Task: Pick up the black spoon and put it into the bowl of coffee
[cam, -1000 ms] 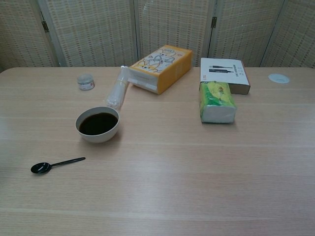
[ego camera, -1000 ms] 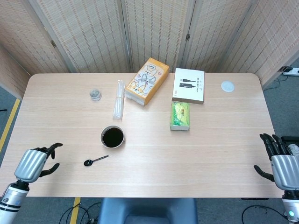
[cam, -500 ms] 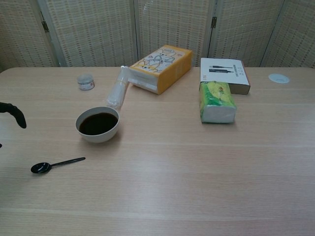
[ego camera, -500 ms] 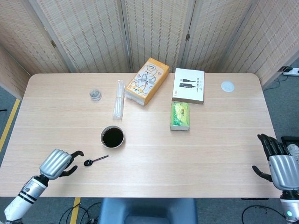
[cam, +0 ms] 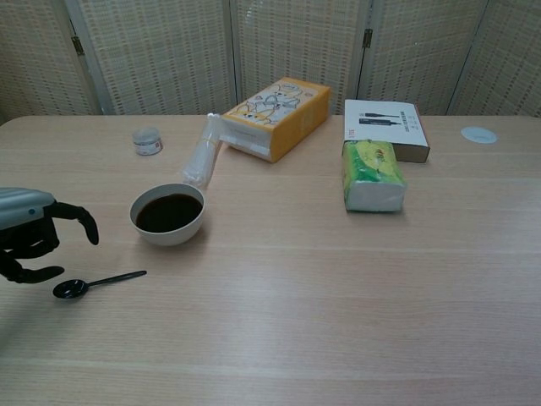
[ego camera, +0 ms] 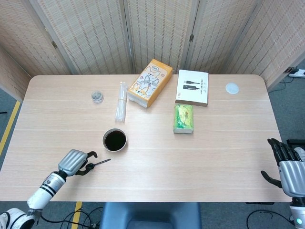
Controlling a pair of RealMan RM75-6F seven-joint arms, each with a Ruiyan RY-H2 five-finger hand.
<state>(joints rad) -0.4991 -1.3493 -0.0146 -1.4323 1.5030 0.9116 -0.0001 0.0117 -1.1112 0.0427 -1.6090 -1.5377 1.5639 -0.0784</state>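
The black spoon (cam: 91,282) lies flat on the table (cam: 338,288), its round end to the left, just in front of the white bowl of coffee (cam: 167,213). In the head view only the spoon's handle (ego camera: 102,162) shows past my left hand (ego camera: 75,162), which hovers over the spoon's round end; the bowl of coffee (ego camera: 115,140) sits up and to the right of it. From the chest view, the left hand (cam: 30,241) hangs just above the spoon with fingers curled and apart, holding nothing. My right hand (ego camera: 289,171) stays open at the table's right edge.
Behind the bowl lie a clear plastic sleeve (cam: 203,152) and a small jar (cam: 147,140). Further back are an orange carton (cam: 276,116), a white box (cam: 385,127), a green tissue pack (cam: 372,176) and a white lid (cam: 479,134).
My left hand has moved right along the front of the table, from the left edge to just over the spoon's round end. The right hand shifted slightly. The spoon has not moved.
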